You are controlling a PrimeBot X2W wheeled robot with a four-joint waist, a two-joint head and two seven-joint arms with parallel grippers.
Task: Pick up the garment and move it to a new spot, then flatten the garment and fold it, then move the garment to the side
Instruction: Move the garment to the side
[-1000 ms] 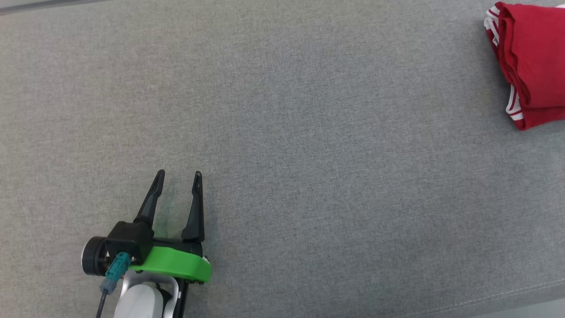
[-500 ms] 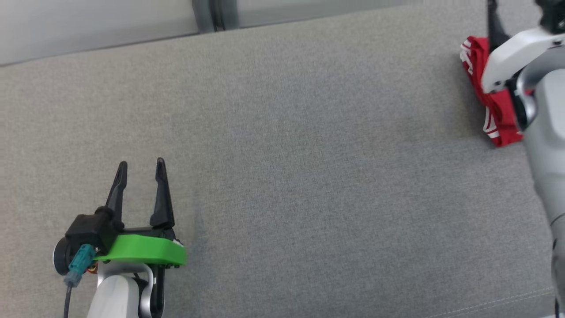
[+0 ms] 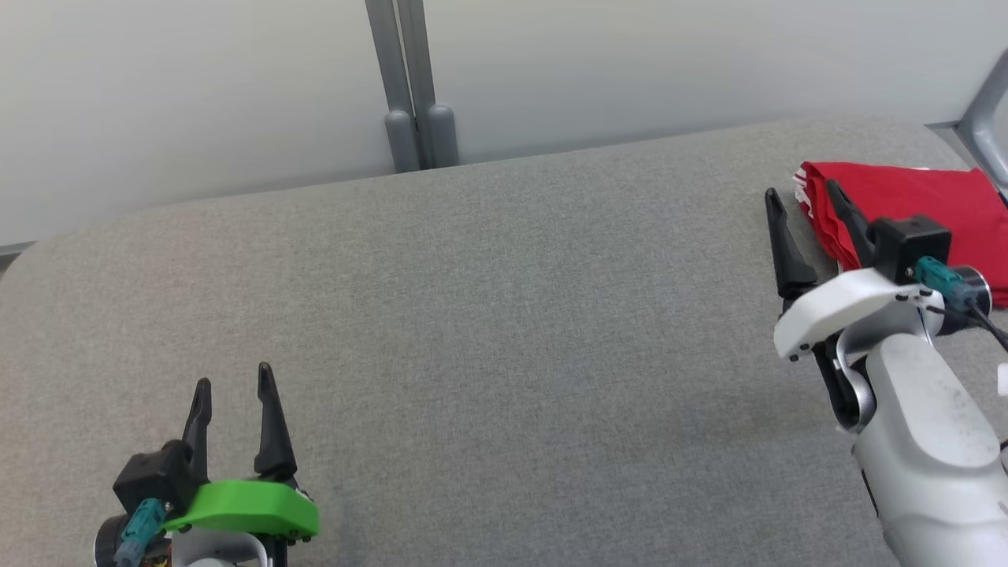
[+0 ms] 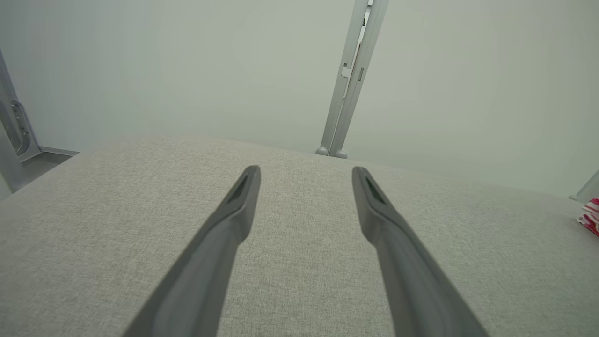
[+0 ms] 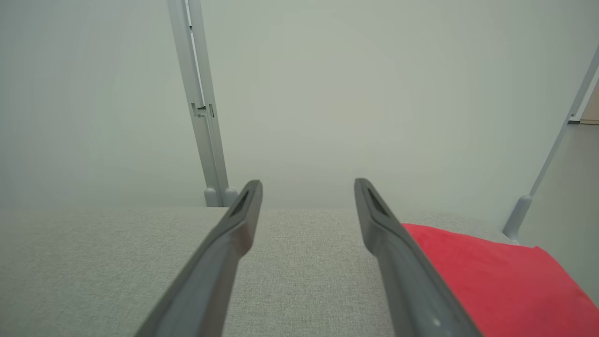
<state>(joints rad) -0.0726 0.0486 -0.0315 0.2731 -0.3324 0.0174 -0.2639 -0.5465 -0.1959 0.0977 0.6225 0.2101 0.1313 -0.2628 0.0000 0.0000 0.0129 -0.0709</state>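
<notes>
Head view, nearest edge: the left gripper sits at the lower left above the gray fabric-covered tabletop, carried on a green bracket with a teal connector at its side. Its two dark fingers are spread apart, pointing toward the far edge, and bare gray cloth shows between them. In the left wrist view this gripper is seen the same way, spread over the tabletop. At the lower right, the pale forearm of the right arm rises to a white bracket, with a second teal connector beside it. The right gripper reaches farther back, its fingers likewise held wide. One finger crosses the near left edge of the garment; whether it touches the cloth cannot be told. In the right wrist view the right gripper frames gray tabletop, with the red cloth just beyond its right-hand finger. The red garment, with white striped trim at its left edge, lies folded at the far right corner of the tabletop, well apart from the left gripper; a sliver of it shows at the right margin of the left wrist view. Behind the tabletop stands a pale wall with a gray post.
</notes>
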